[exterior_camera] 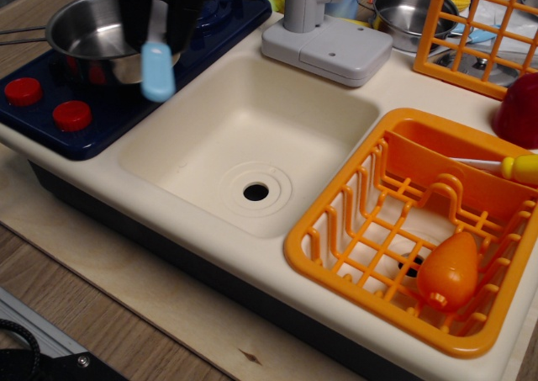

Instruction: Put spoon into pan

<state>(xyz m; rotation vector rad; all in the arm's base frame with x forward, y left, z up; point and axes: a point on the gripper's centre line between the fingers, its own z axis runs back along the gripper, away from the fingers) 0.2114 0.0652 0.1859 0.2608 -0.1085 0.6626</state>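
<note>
My black gripper [158,29] is at the top left, above the near right rim of the pan, and is shut on the spoon. The spoon's light-blue handle [157,72] hangs down from the fingers over the dark blue stove; its white bowl is hidden between the fingers. The shiny steel pan [88,29] sits on the blue stove top, its long handle running off the left edge. The gripper's body covers the pan's right part.
The cream sink basin [252,137] with a drain lies in the middle. A grey faucet base [328,44] stands behind it. An orange dish rack [403,230] holds an orange toy and a yellow-handled tool [517,167]. A smaller steel pot [412,11] sits at the back.
</note>
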